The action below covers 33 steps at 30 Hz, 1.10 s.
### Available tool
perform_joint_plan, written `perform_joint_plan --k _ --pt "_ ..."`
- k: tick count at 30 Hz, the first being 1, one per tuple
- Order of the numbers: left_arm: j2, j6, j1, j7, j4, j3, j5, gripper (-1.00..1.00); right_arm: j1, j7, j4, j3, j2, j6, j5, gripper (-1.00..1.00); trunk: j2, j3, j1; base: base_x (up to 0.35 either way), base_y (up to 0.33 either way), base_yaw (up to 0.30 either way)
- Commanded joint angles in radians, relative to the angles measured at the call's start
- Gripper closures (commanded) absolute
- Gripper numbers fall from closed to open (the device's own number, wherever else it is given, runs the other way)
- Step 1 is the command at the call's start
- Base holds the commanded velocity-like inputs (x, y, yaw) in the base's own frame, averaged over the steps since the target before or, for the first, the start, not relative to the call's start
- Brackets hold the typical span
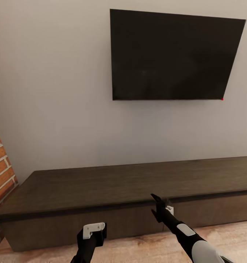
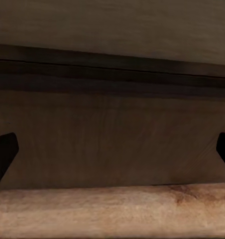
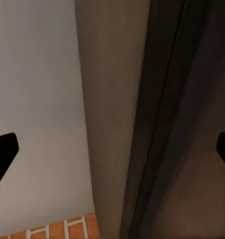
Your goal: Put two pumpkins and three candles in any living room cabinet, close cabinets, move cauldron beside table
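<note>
Cabinet (image 1: 112, 188) is what we face: a long, low, dark brown wooden unit set against the pale grey wall (image 1: 54, 91), running from the brick column (image 1: 0, 160) on our left out past the right edge of the head view. Its flat top is bare, and the front panels below the overhanging top edge sit flush, so we read them as closed. Above it, a black TV (image 1: 176, 56) hangs on the wall, toward the right half of the unit. A strip of light wood-plank floor (image 1: 138, 248) runs along the foot of the cabinet. We hold our left tool (image 1: 94, 233) low, just in front of the cabinet's front panel near the floor; in the left wrist view its two dark fingertips (image 2: 4, 152) stand far apart at the picture's edges, so this tool is released and grasps nothing, with the brown front panel (image 2: 112, 139) and the floor plank (image 2: 112, 209) between them. We hold our right tool (image 1: 159, 209) higher, reaching up to the front lip of the cabinet top, close to it; whether it touches we cannot tell. In the right wrist view its fingertips (image 3: 3, 149) are likewise spread wide and empty, with the cabinet top (image 3: 112, 99), its dark edge, the grey wall (image 3: 38, 99) and a bit of brick (image 3: 57, 230) beyond them.
</note>
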<state>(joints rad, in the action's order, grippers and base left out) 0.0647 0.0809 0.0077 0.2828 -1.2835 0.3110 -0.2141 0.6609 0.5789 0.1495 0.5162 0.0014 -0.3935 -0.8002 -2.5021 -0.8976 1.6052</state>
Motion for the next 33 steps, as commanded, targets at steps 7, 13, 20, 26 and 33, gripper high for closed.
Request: perform_joint_plan --k 7,13,20,26,33 --pt "0.0 0.005 0.0 0.006 -0.002 0.002 -0.007 -1.0 0.0 0.0 0.001 0.004 0.0 -0.012 -0.008 -1.0 -0.002 -0.028 0.003 0.0 0.0 0.0" --pt "0.0 0.005 0.0 0.006 -0.002 0.002 -0.007 -1.0 0.0 0.01 0.002 0.004 0.0 -0.013 -0.008 -1.0 -0.003 -0.044 0.005 0.0 0.0 0.0" --pt "0.0 0.005 0.0 0.005 -0.002 0.002 -0.007 -1.0 0.0 0.019 0.002 0.004 -0.004 -0.014 -0.008 -1.0 -0.003 -0.044 0.005 0.0 0.0 0.0" --pt "0.0 0.005 0.0 0.006 -0.002 0.002 -0.006 -1.0 -0.001 0.132 0.002 0.003 -0.015 -0.016 -0.008 -1.0 -0.003 -0.044 0.005 0.0 0.0 0.0" --pt "0.0 0.005 0.0 0.006 -0.001 0.002 -0.005 -1.0 -0.002 0.184 0.001 0.002 -0.027 -0.017 -0.007 -1.0 -0.004 -0.059 0.007 0.0 0.0 0.0"
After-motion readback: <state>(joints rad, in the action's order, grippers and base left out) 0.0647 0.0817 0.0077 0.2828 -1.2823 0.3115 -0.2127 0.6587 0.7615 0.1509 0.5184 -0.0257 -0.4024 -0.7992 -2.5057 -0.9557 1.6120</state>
